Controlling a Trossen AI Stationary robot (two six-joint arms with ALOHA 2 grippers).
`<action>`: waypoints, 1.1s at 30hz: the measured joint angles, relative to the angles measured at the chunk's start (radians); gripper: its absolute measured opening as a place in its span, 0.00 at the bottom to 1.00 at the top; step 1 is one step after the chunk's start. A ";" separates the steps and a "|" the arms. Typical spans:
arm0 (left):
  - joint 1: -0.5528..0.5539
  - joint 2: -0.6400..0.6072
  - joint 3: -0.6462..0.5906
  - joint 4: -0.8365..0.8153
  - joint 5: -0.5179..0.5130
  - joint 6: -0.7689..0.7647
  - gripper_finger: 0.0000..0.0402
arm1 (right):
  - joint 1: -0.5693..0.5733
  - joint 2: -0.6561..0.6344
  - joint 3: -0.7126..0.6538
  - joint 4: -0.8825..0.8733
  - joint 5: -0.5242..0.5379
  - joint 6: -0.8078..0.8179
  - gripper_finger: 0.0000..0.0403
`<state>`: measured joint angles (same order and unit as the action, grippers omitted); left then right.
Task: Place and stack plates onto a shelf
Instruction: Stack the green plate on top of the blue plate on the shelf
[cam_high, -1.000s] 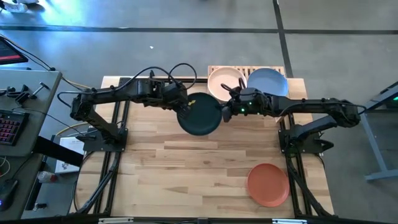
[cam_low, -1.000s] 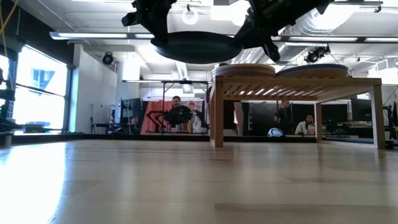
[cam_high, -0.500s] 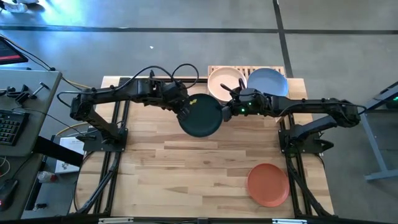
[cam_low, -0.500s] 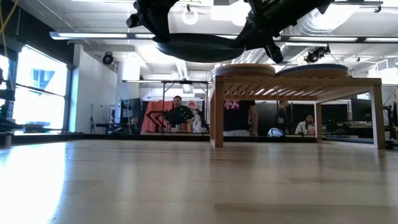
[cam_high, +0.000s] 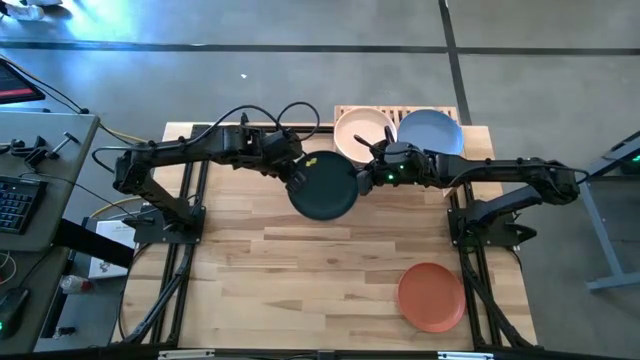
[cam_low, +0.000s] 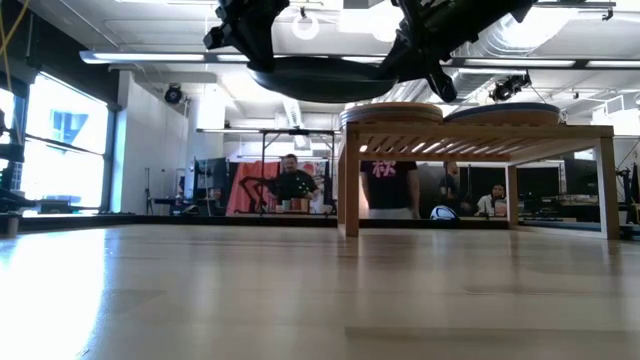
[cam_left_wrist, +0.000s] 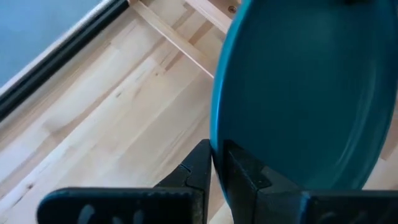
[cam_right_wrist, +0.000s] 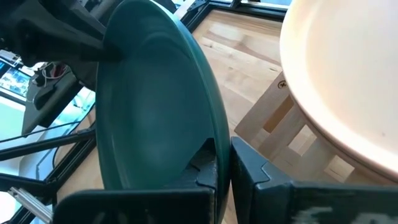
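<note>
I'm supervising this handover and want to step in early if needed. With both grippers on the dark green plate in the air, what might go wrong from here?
1. The left gripper and right gripper each pinch only the thin rim of the dark green plate; if the arms pull apart, it might slip and drop to the table.
2. The plate hangs close beside the shelf and the peach plate; moving across too low might knock them.

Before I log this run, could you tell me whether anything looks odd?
Both grippers, left and right, pinch opposite rims of one round dark green plate in mid-air beside the light-wood slatted shelf. Nothing looks spilled or damaged.
</note>
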<state>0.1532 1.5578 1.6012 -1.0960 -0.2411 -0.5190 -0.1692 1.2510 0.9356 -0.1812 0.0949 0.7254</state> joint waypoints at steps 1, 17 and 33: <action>0.000 0.000 0.000 0.000 0.010 0.000 0.07 | 0.000 0.000 0.000 -0.002 0.000 0.000 0.00; 0.011 -0.022 0.035 0.053 0.097 0.026 0.22 | 0.000 -0.002 0.000 -0.056 0.003 0.026 0.00; 0.010 -0.143 0.097 0.046 0.107 0.124 0.22 | -0.084 -0.190 0.000 -0.110 0.026 -0.011 0.00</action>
<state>0.1635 1.4145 1.6983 -1.0496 -0.1341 -0.3954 -0.2531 1.0611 0.9360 -0.2911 0.1204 0.7139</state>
